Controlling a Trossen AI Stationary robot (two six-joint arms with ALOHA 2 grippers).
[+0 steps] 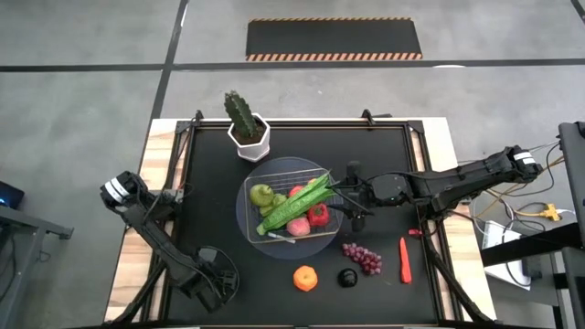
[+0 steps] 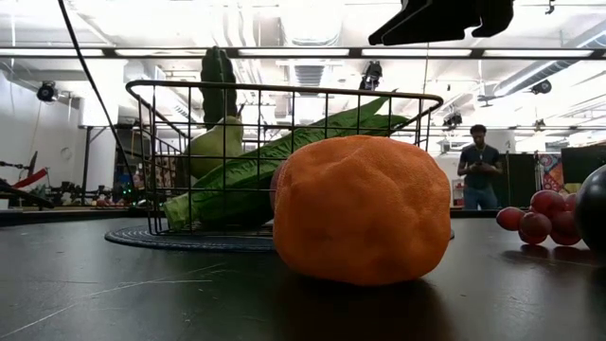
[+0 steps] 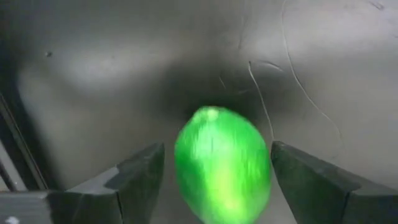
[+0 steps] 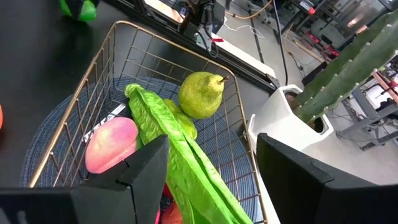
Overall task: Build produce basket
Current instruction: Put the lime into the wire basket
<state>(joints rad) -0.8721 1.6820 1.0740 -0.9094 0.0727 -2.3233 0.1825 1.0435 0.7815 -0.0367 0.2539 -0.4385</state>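
My left gripper [image 3: 214, 180] at near-left table corner, fingers spread, lime [image 3: 222, 163] between them, untouched either side. Basket [image 1: 259, 222] mid-table holding pear [image 4: 200, 94], long leafy green lettuce, peach [image 4: 111, 144], red pepper [image 1: 317, 216]. Orange [image 1: 305, 278] near edge, grapes [image 1: 363, 257] and chili [image 1: 404, 259] right of it. My right gripper [image 4: 211, 171] over basket's right rim, fingers apart, empty.

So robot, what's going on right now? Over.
Left pincer open around the lime, on the table. Right pincer open over the basket. Orange, grapes, chili outside. Nothing blocking.
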